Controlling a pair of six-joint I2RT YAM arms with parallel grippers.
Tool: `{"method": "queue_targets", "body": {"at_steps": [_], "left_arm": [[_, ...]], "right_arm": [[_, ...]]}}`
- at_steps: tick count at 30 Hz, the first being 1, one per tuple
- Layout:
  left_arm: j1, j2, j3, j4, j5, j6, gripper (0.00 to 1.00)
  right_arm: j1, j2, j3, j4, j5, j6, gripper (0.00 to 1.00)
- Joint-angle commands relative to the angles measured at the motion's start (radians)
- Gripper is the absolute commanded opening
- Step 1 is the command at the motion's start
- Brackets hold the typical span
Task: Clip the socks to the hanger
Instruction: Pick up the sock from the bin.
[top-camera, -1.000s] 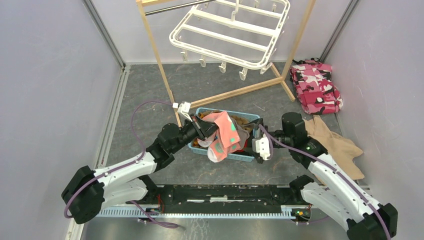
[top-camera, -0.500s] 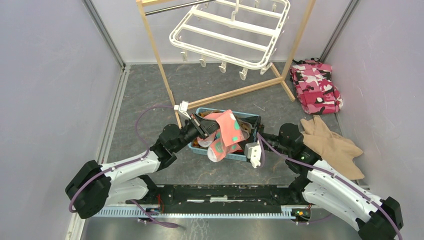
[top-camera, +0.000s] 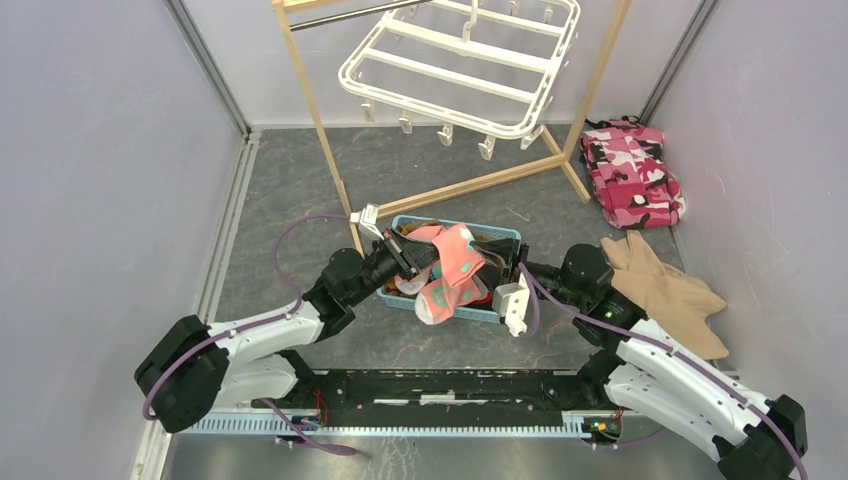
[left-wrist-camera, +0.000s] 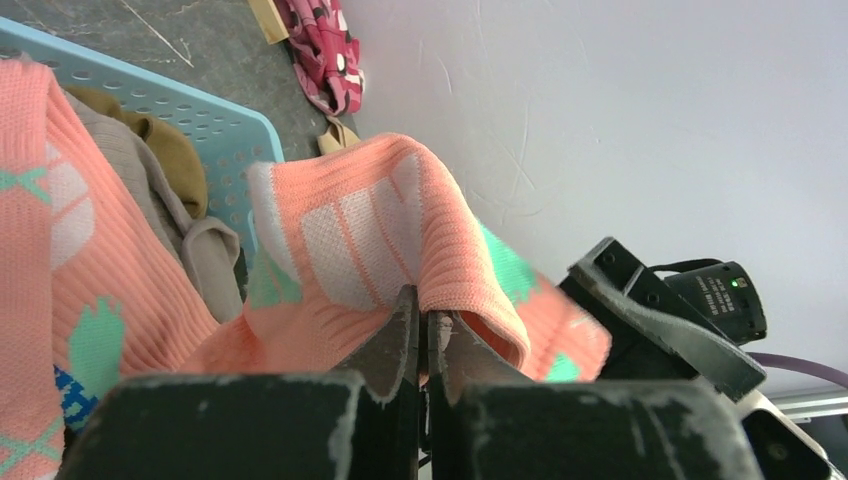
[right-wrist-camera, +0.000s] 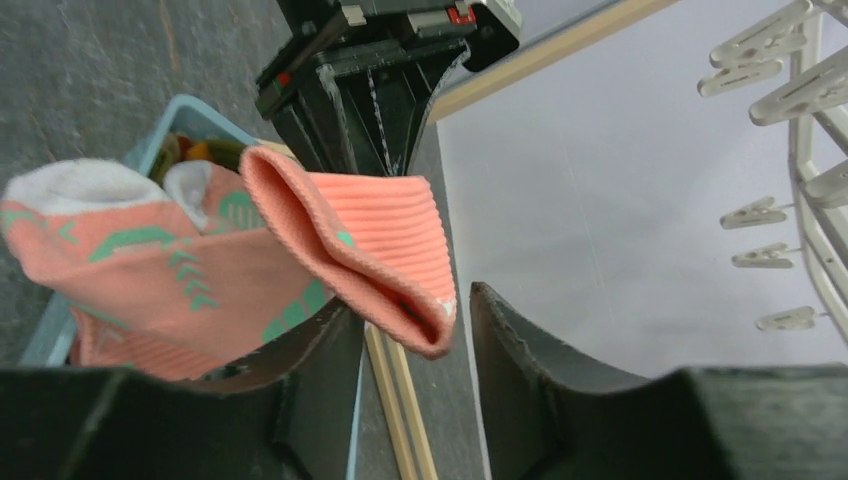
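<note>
My left gripper (top-camera: 405, 255) is shut on a salmon-pink sock (top-camera: 455, 265) with teal and white patches, holding it over the blue basket (top-camera: 507, 236). In the left wrist view the jaws (left-wrist-camera: 422, 325) pinch a fold of the sock (left-wrist-camera: 370, 230). My right gripper (top-camera: 497, 283) sits at the sock's right end. In the right wrist view its jaws (right-wrist-camera: 412, 300) stand apart round the ribbed cuff (right-wrist-camera: 385, 240), with a gap on the right side. The white hanger (top-camera: 470, 60) hangs tilted at the back, clips dangling from its rim.
A light wooden frame stand (top-camera: 310, 110) carries the hanger. More socks lie in the basket. A pink camouflage cloth (top-camera: 635, 170) and a tan garment (top-camera: 665, 290) lie at the right. Grey walls close in both sides.
My right gripper has come in toward the sock's cuff and its jaws have narrowed round it. The left gripper has kept its hold, shifting only slightly.
</note>
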Motion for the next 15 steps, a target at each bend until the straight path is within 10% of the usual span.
{"method": "queue_targets", "body": {"at_steps": [1, 11, 15], "left_arm": [[0.004, 0.012, -0.002, 0.059, 0.007, -0.029, 0.02], [0.023, -0.023, 0.004, -0.001, 0.012, 0.105, 0.02], [0.027, -0.145, 0.016, -0.138, 0.0, 0.441, 0.26]], "right_arm": [[0.01, 0.006, 0.057, -0.041, -0.061, 0.005, 0.42], [0.012, 0.053, 0.182, -0.23, -0.053, 0.109, 0.01], [-0.032, 0.079, 0.303, -0.357, -0.068, 0.224, 0.0]]}}
